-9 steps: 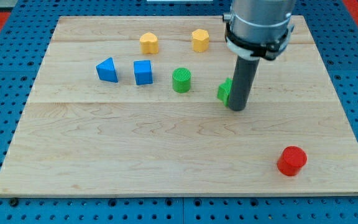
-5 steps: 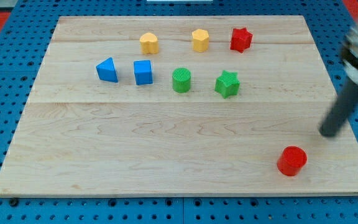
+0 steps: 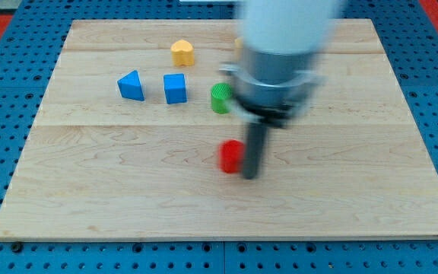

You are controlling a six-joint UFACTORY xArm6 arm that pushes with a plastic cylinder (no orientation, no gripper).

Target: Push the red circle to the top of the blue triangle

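The red circle (image 3: 231, 156) lies near the middle of the board, blurred by motion. My tip (image 3: 250, 175) is right beside it on its right, touching or nearly touching it. The blue triangle (image 3: 131, 85) sits at the upper left of the board, well to the upper left of the red circle. The arm's body hides the blocks at the upper middle right.
A blue cube (image 3: 175, 88) stands just right of the blue triangle. A green cylinder (image 3: 220, 98) shows partly at the arm's left edge. A yellow block (image 3: 182, 52) sits near the view's top. The wooden board (image 3: 90, 190) lies on a blue pegboard.
My tip swung from the board's right edge to the red circle's right side. The red circle moved from the lower right to near the board's middle, leftward and up.
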